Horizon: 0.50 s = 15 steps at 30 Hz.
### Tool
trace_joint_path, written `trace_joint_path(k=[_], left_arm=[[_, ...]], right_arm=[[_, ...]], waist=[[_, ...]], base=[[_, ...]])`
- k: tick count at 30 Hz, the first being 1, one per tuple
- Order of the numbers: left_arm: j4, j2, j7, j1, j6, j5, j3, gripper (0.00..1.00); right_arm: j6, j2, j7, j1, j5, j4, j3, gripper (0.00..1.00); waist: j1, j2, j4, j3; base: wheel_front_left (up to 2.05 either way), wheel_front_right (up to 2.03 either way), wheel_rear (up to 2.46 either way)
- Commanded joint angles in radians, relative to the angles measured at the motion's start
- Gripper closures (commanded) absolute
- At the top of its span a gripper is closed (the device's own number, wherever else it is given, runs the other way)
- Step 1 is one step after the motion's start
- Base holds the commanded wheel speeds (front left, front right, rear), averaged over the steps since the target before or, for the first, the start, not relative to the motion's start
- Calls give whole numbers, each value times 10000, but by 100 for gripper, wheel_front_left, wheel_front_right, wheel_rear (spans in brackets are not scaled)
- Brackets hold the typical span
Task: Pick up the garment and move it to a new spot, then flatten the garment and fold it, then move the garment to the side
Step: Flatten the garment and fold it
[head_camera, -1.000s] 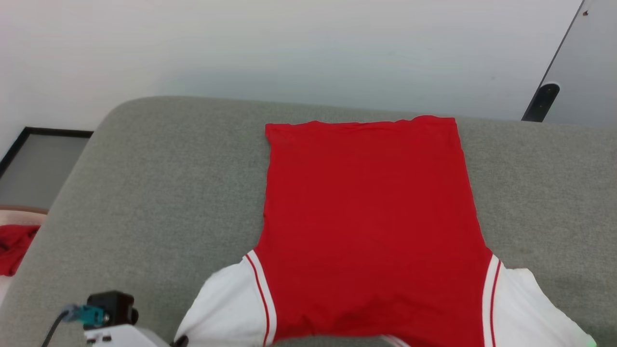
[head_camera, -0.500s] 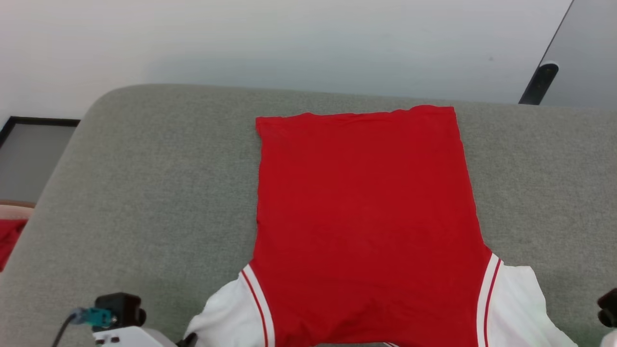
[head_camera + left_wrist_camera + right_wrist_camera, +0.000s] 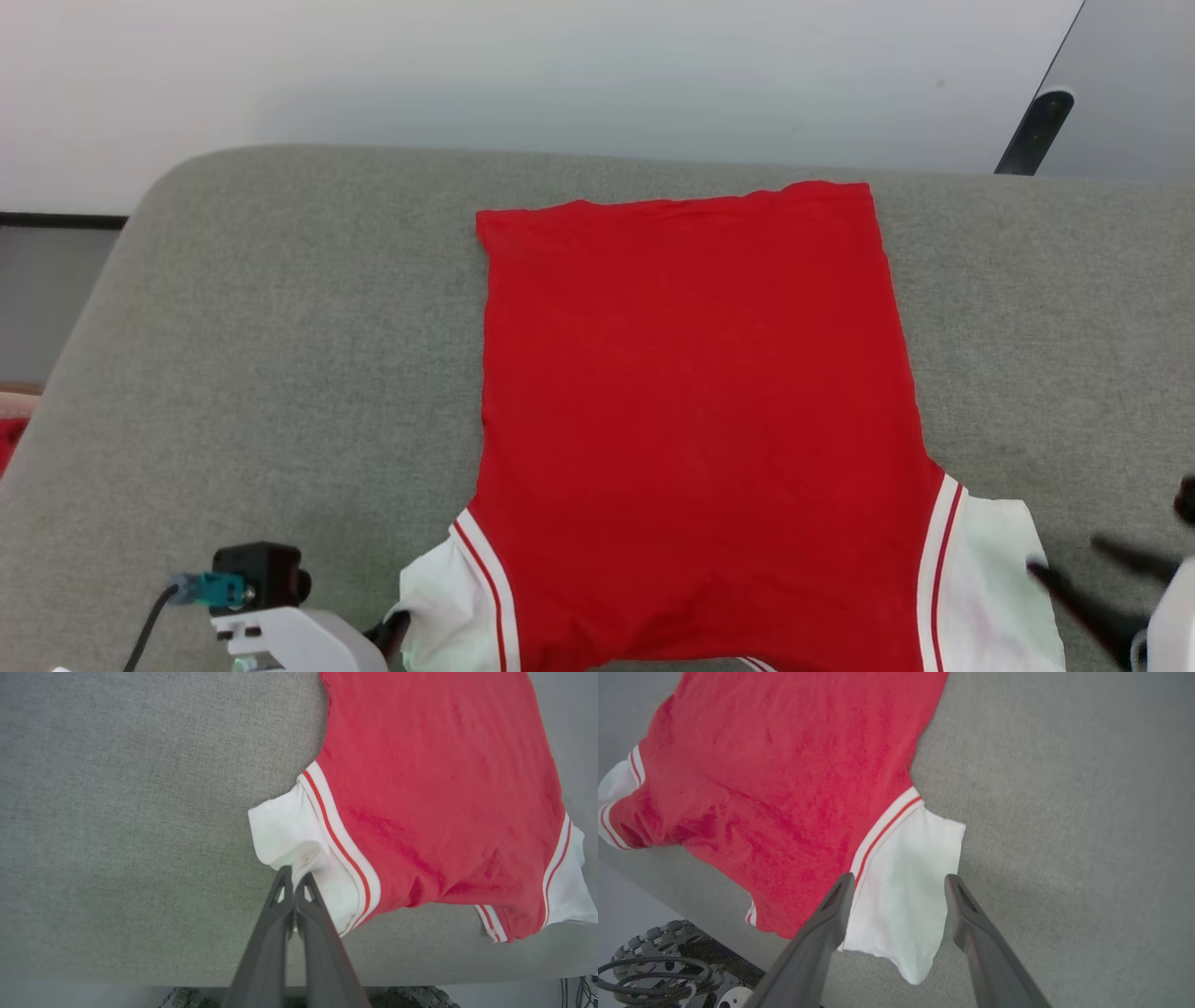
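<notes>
Garment (image 3: 691, 420) lies flat on the grey table (image 3: 280, 355), apparently smoothed for folding. Left hand (image 3: 293, 878) pinches the lower-left white sleeve, seemingly to keep it stretched, while right hand (image 3: 900, 879) hangs spread over the other sleeve.

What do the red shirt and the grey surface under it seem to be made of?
The shirt: soft knit fabric, likely cotton or a blend. It looks matte, with fine wrinkles and limp white sleeves. The grey surface: woven upholstery cloth, probably over padding. It looks matte, with a visible coarse weave and rounded corners.
</notes>
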Motion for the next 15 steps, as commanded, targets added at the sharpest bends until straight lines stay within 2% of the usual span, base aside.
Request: trace_joint_path(k=[1,4,7,10,15], left_arm=[[29,-51,-65,-134,-75,43,-2,100],[55,-100,-127,-286,-130,108,-10,100],[92,-210,-192,-550,-253,171,-75,100],[181,-327,-200,-936,-417,261,-210,100],[413,-657,-187,-1725,-800,432,-528,100]], right_arm=[[-8,51,-160,-294,-153,-192,-59,0],[-8,249,-645,-1266,-557,-405,-16,0],[-9,317,-1150,-2572,-974,59,303,0],[-9,385,-1555,-4074,-1215,1045,718,0],[-9,125,-1915,-6404,-1401,3199,1361,0]], waist=[[0,0,17,79],[0,0,69,274],[0,0,217,509],[0,0,476,778],[0,0,1131,1319]], base=[[0,0,0],[0,0,0],[0,0,0],[0,0,0],[0,0,0]])
